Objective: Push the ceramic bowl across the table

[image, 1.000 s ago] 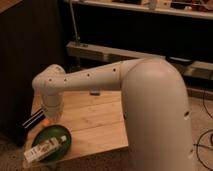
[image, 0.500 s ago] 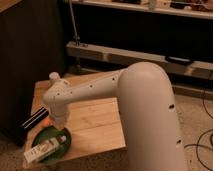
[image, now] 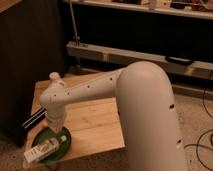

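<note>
The green ceramic bowl (image: 64, 145) sits at the near left corner of the light wooden table (image: 97, 120). A pale carton with brownish markings lies across the bowl. My white arm reaches from the right across the table and bends down over the bowl. My gripper (image: 56, 131) hangs at the bowl's far rim, just above the carton, mostly hidden under the wrist. A small white rounded shape (image: 54, 77) shows just above the arm's bend; I cannot tell if it is the cup.
A tall dark panel (image: 25, 60) stands at the left of the table, with a black striped object (image: 32, 119) at its foot. A metal shelf rack (image: 130, 52) runs behind the table. Cables (image: 202, 145) lie on the speckled floor at the right.
My arm has swung and settled lower over the bowl, its bend shifting a little to the right. The bowl and the carton have stayed in place.
</note>
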Controlling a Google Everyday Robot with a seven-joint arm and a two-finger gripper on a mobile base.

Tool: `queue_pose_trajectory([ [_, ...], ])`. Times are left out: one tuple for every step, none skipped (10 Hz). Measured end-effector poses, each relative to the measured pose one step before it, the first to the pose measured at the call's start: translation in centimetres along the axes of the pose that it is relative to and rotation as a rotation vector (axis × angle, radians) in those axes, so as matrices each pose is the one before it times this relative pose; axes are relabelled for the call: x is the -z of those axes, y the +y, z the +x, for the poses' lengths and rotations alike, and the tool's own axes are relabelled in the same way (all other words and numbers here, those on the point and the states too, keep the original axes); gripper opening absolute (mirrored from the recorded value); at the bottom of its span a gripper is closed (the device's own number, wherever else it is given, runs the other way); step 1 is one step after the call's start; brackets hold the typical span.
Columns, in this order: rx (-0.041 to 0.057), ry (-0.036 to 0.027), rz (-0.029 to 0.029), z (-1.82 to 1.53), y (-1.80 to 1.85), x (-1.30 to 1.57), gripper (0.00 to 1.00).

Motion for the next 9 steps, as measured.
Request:
queue_pose_trajectory([
  [0.01151, -0.00433, -0.00718, 0.032, 2.208, -0.006, 0.04],
  [0.00769, -0.00189, -0.00490, 0.101, 1.541, -0.053, 0.04],
  [0.01253, -0.00281, -0.00711, 0.071, 1.796, 0.032, 0.04],
  [0.00995, -0.00327, -0.00530, -0.043, 0.911, 0.168, 0.04],
  [0.00488, -0.00160, -0.00545, -0.044, 0.436, 0.135, 0.04],
  [0.00648, -0.00229, -0.00353, -0.034, 0.068, 0.095, 0.04],
  [0.00041, 0.00011, -0.00011, 0.009, -0.010, -0.002, 0.04],
  [0.00144, 0.00004, -0.00033, -0.019, 0.033, -0.008, 0.04],
  [0.00008, -0.00026, -0.00007, -0.013, 0.002, 0.007, 0.04],
])
